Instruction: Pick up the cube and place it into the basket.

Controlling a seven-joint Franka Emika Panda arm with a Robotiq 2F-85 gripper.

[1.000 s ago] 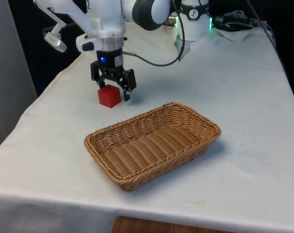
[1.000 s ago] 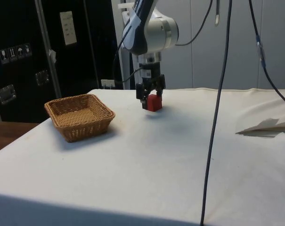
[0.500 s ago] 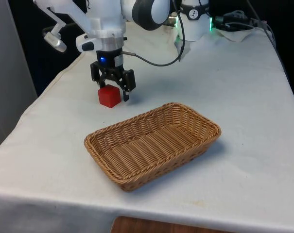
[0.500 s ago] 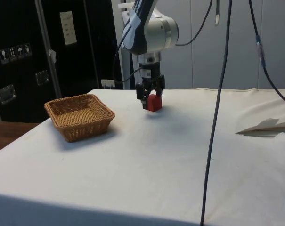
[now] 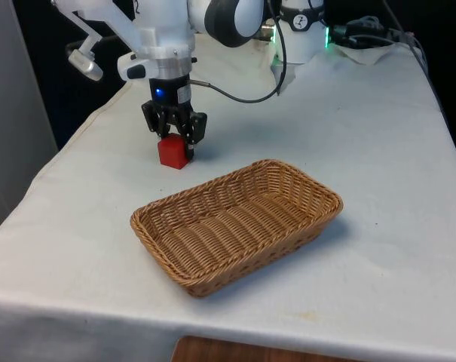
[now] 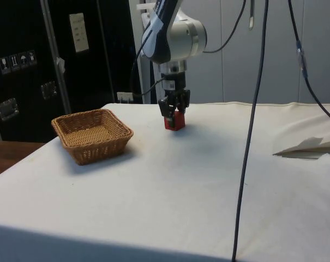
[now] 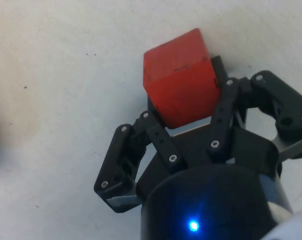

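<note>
**Pincer clamped on the cube**

I see the small red cube (image 5: 172,151) on the white-clothed table (image 5: 378,151), towards its far edge on the front view's left. My black two-finger pincer (image 5: 175,138) grips the cube from both sides. The oblong brown wicker basket (image 5: 237,224) sits well apart, nearer the table's middle.

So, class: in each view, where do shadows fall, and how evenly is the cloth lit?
Front view: soft shadow under the basket, cloth evenly lit. Side view: faint shadow on the cloth by the cube. Wrist view: a dim patch on the cloth; the cube brightly lit between the gripper fingers.
</note>
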